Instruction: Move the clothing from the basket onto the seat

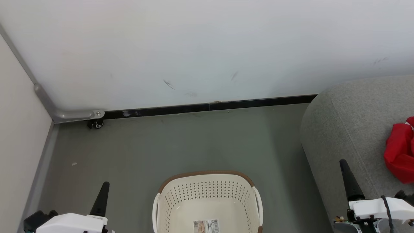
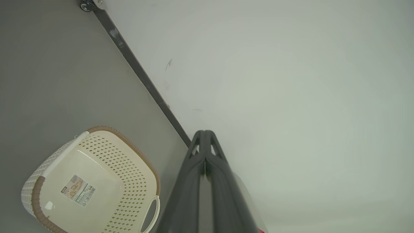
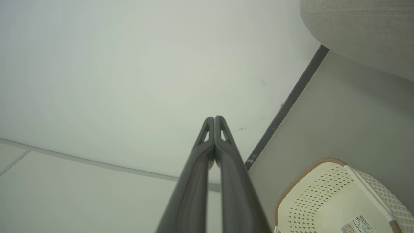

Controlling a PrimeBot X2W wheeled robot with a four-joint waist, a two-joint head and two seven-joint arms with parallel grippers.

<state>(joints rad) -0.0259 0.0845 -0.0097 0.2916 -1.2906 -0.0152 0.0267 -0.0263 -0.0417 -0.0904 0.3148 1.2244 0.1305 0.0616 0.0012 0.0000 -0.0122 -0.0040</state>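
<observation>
Head view: the basket (image 1: 207, 191) sits on the floor with nothing in it but the label on its bottom. The clothing (image 1: 401, 152) is a red heap on the seat (image 1: 349, 123), cut off by the edge, so I can't swear it's all there. The left gripper (image 1: 104, 191) and right gripper (image 1: 344, 168) hang low, empty.

Left wrist view: fingers pressed together.

Right wrist view: same, tips touching.

Looks done to me. I'd park both arms clear of the rim.
</observation>
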